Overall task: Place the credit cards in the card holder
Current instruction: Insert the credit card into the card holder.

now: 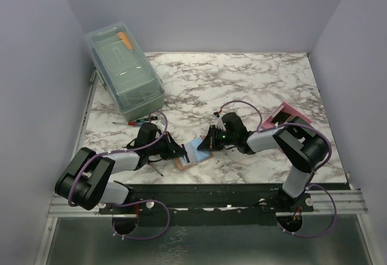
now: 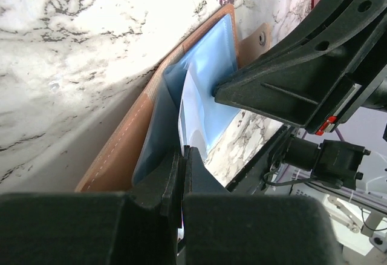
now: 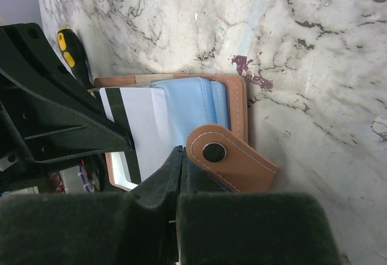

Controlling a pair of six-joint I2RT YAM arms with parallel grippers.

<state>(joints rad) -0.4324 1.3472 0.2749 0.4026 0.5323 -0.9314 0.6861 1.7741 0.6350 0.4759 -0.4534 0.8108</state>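
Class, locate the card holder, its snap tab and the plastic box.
card holder (image 3: 240, 107), right wrist view, stitched edge.
snap tab (image 3: 243, 163), right wrist view, tan leather.
plastic box (image 1: 121, 62), top external view, lid.

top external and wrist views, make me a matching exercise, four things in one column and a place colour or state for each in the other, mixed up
1 card holder
2 clear lidded box
3 pink tray
4 screwdriver

a far left corner
b yellow and black handle
c lying open, blue sleeves showing
d far right side

Pairs: 1-c, 2-a, 3-d, 4-b
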